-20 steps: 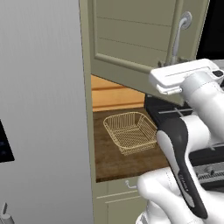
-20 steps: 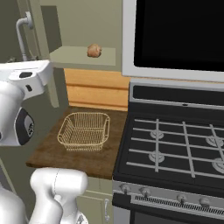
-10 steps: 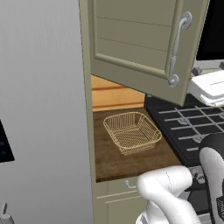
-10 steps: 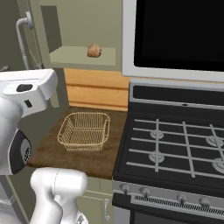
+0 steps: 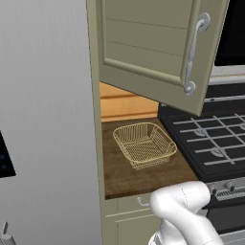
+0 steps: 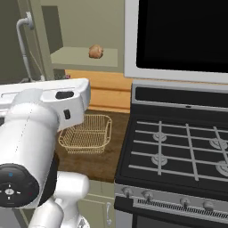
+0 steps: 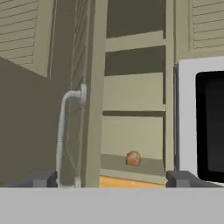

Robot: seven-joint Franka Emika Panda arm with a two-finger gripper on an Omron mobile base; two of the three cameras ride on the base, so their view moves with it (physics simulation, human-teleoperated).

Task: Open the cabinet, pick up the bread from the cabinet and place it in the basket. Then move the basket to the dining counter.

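Cabinet door standing open, bread waiting inside.
The cabinet (image 5: 158, 52) is hanging above the table (image 5: 139, 174); the basket (image 5: 144, 144) is sitting on that table below the cabinet, the bread (image 6: 95, 51) is lying on the cabinet's lowest shelf, and the tool (image 7: 111, 179) is spread wide, holding nothing.

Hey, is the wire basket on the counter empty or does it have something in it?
Empty. Bare mesh shows through the basket, and the bread sits on the open cabinet's bottom shelf.

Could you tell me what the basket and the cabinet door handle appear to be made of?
The basket looks like tan-gold wire mesh: you can see the worktop through its open grid. The cabinet door handle appears to be smooth silvery metal, judging by its pale sheen, though painted plastic can't be excluded.
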